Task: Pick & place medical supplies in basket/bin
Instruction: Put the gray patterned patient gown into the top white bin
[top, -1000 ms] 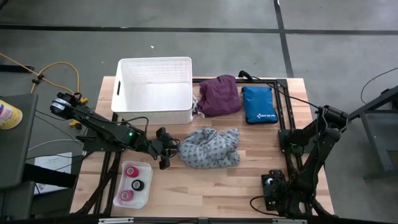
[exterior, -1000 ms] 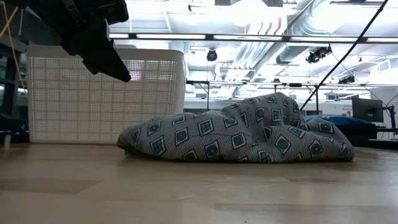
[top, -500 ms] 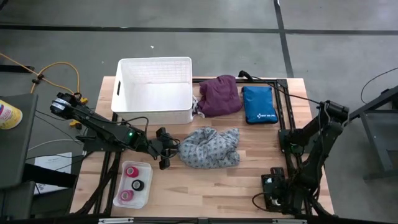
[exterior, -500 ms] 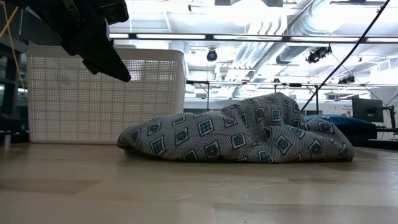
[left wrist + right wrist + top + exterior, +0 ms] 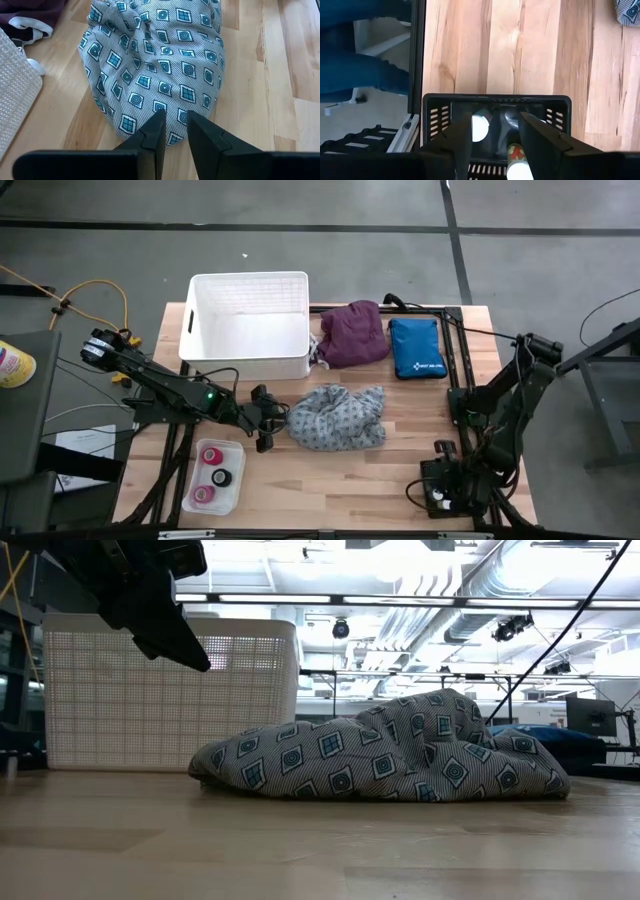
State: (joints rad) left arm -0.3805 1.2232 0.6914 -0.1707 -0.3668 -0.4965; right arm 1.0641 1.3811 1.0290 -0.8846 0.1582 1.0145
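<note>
High view shows the one change of the last second: the right tool (image 5: 447, 480) has risen higher over the small black crate (image 5: 447, 487) at the near right corner of the bench (image 5: 330, 480), while the right arm's upper joints have shifted a little. In the right wrist view the tool's two fingers (image 5: 456, 137) stand apart, holding nothing, directly above the crate, where white-capped vials (image 5: 479, 128) lie inside. The tool has drawn up from lower down and now stands still above them.

The left tool (image 5: 266, 420) has not moved. It hangs just beside the left edge of the grey cloth (image 5: 335, 417), well above the bench. In the left wrist view its fingers (image 5: 156, 131) are nearly together with a narrow gap, gripping nothing, tips pointed at the cloth's nearest fold.

The cloth lies crumpled at mid bench, just in front of the white basket (image 5: 200, 330), which looks empty. The purple cloth (image 5: 353, 332) lies beside the basket's right wall, with a blue pouch (image 5: 417, 348) to its right. A clear tray of tape rolls (image 5: 215, 476) sits at the near left.

Nothing appears placed in the basket yet, so the task is at its start.
</note>
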